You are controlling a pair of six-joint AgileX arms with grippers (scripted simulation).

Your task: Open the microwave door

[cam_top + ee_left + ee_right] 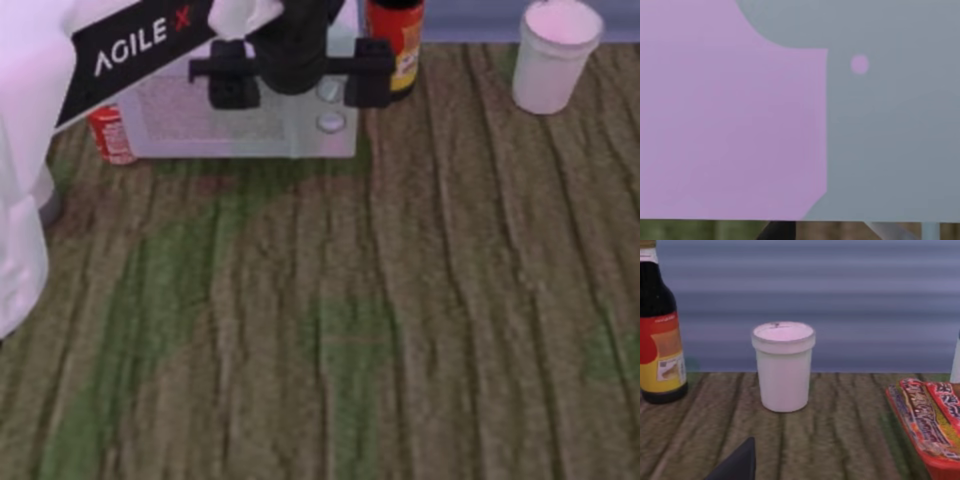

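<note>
My left pincer (290, 82) hangs wide apart over the front top edge of the microwave (240, 125), which stands at the far edge of the worktop (400, 330), left of centre, its microwave door (215, 122) flat and closed. Behind its right side rises a dark sauce bottle (395, 40); further right stands a white cup (553, 55). My right pincer is out of the top camera's sight.
</note>
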